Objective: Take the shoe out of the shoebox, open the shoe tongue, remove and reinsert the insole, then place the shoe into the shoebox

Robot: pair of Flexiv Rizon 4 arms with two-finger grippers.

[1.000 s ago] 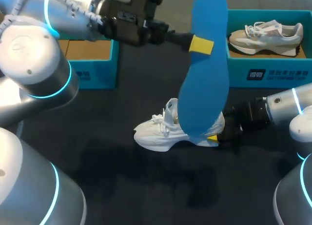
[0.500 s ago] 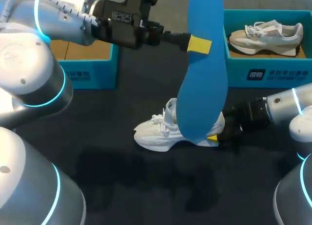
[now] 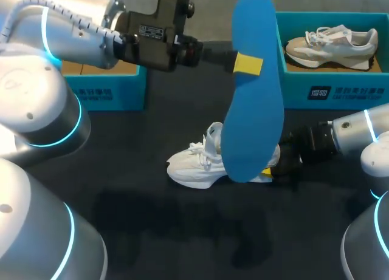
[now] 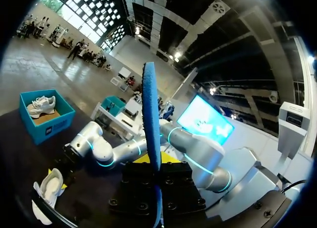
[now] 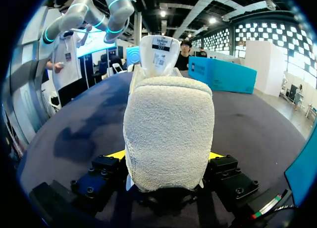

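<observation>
My left pincer (image 3: 248,64) is clamped on the one blue foam insole (image 3: 252,128), upright above the middle of the table (image 3: 182,231). My right pincer (image 5: 167,156) grips the heel of the white sneaker (image 3: 194,164) standing there. Each wrist view shows both yellow tips. There are two blue cardboard shoeboxes at the far edge: the left shoebox (image 3: 115,92), and the right shoebox (image 3: 340,92) holding a second, grey sneaker (image 3: 331,46).
</observation>
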